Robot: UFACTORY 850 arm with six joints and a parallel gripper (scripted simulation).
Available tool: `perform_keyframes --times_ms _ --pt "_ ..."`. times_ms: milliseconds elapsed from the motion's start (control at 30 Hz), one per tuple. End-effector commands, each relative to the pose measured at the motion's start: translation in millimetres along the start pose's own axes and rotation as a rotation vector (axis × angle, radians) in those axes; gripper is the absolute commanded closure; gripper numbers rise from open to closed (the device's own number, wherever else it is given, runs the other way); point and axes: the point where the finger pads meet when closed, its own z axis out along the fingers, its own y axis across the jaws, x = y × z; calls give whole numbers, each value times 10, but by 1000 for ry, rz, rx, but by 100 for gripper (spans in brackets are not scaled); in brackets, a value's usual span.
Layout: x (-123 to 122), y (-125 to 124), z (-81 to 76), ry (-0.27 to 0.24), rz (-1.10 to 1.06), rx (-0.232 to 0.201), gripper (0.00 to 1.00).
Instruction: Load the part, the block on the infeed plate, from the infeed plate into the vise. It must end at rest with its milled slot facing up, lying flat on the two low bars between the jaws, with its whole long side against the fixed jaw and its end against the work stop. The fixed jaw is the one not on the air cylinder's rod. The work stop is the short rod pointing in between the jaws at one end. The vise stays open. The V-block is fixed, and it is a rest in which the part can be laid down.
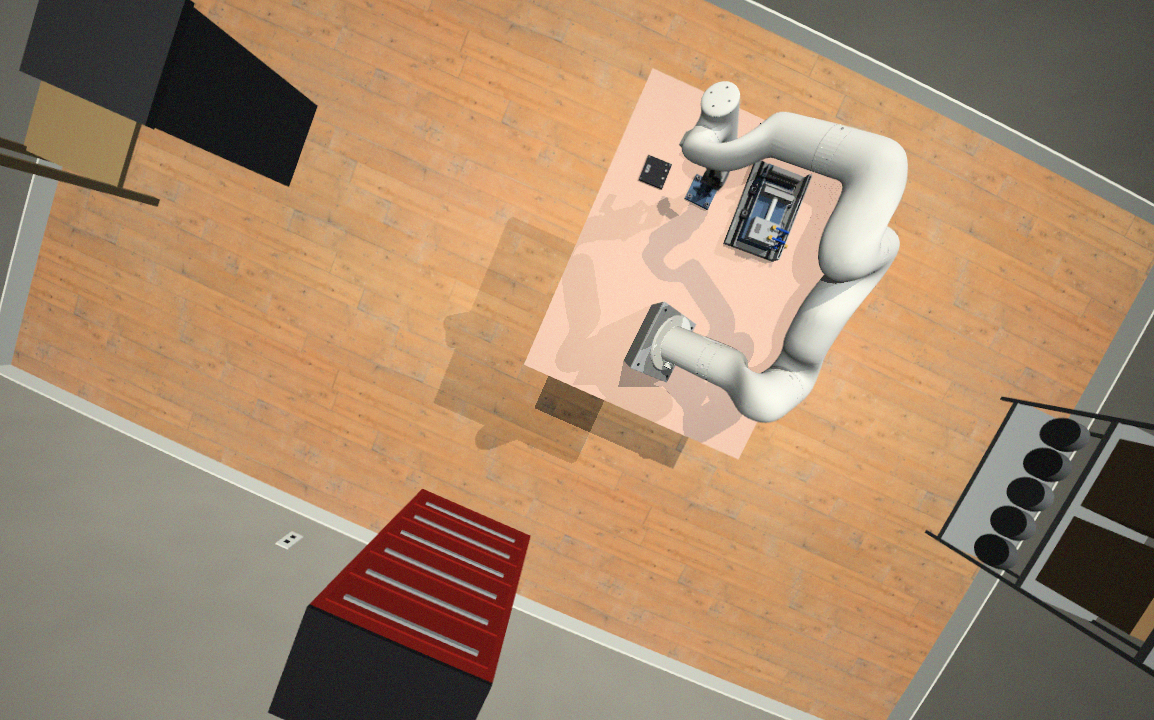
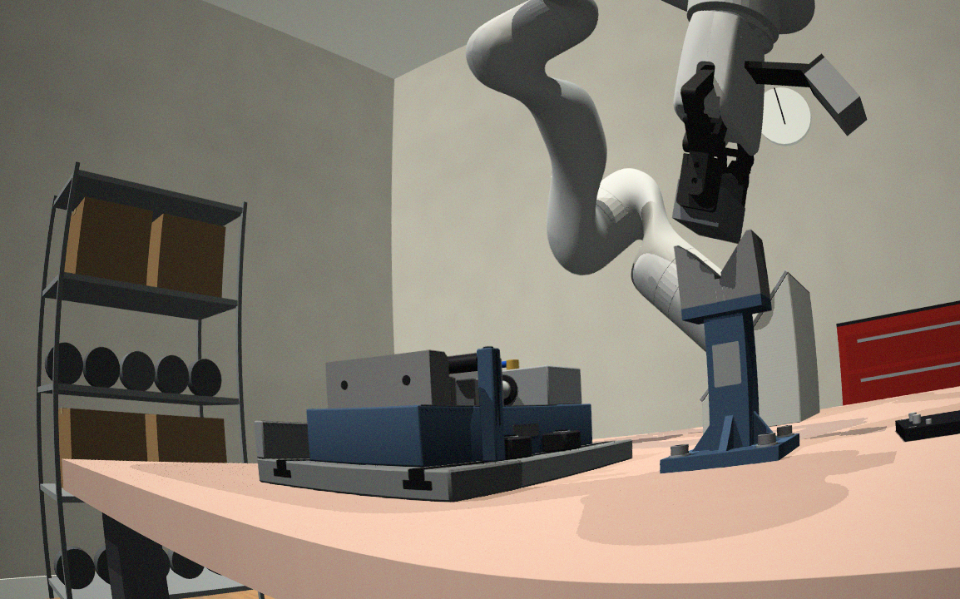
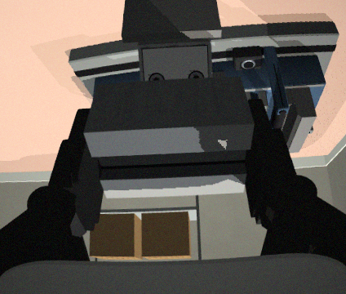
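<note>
The gripper [image 2: 708, 212] is clamped on the grey block [image 3: 168, 120], its black fingers pressing the block's two ends. The block hangs in the air just above the notch of the V-block [image 2: 721, 279], apparently not touching it, though the angle makes that hard to judge. The vise [image 2: 423, 424] sits well apart on the table [image 2: 468, 536], with the infeed plate [image 2: 952, 422] on the other side.
</note>
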Motion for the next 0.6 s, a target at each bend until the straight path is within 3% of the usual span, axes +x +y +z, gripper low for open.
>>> perform_keyframes --times_ms 0,567 --pt "-7 6 -9 47 1 -2 100" --pt "-26 6 -6 213 1 -2 100"
